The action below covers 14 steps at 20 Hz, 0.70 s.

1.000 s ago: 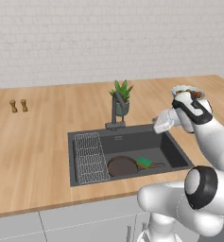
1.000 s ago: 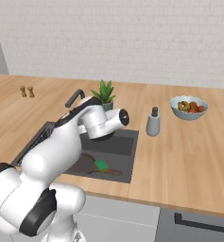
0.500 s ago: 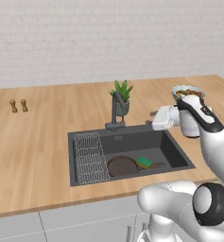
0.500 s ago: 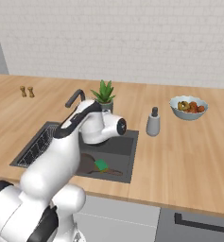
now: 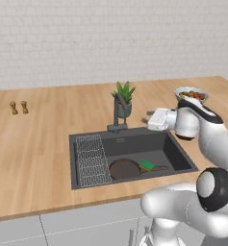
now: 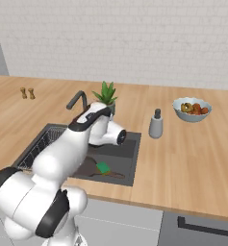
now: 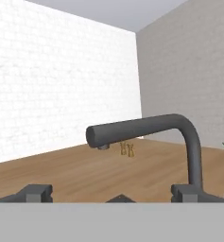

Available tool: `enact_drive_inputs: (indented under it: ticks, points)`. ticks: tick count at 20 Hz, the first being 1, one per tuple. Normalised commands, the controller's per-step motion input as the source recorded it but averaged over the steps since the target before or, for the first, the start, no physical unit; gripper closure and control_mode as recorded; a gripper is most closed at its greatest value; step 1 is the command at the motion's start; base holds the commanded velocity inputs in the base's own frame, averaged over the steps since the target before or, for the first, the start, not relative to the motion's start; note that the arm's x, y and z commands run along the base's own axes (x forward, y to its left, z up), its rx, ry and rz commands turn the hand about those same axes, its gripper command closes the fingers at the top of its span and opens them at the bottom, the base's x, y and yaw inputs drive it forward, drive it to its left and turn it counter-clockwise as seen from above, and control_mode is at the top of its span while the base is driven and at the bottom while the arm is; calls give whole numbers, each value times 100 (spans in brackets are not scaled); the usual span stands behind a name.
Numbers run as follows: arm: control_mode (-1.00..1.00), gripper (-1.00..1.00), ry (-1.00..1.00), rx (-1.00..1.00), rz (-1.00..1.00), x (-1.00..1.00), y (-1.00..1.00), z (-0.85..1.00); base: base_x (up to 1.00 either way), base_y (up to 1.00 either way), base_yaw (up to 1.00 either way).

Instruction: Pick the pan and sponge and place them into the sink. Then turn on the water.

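Observation:
The dark sink (image 5: 143, 142) holds the brown pan (image 5: 123, 169), its handle pointing right. The green sponge (image 5: 146, 165) lies on that handle. From the right, the pan (image 6: 90, 166) is partly behind my arm, with the sponge (image 6: 103, 167) beside it. My gripper (image 5: 147, 120) hovers level above the sink's back right, just right of the dark faucet (image 5: 117, 111), fingers pointing at it. Seen from the hand, the gripper (image 7: 112, 196) is open and holds nothing, with the faucet (image 7: 149, 126) arching across in front. No water is in view at the spout.
A wire rack (image 5: 92, 159) fills the sink's left part. A potted plant (image 5: 124, 99) stands behind the faucet. A fruit bowl (image 6: 193, 108) and a soap dispenser (image 6: 156, 124) stand on the counter to the right, and two small shakers (image 5: 19, 107) far left.
My hand has swung a little to the left, closer to the faucet, and levelled out. Pan and sponge have not moved.

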Motion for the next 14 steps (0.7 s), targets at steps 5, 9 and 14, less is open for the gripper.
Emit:
enact_drive_inputs:
  ticks: [5,9,14]
  points:
    - [-100,-100,0,9,1,42,0,-14,0,0,0]
    - [-100,-100,0,3,0,33,3,-12,0,0,0]
    - [-100,-100,0,0,0,32,12,-18,0,0,0]
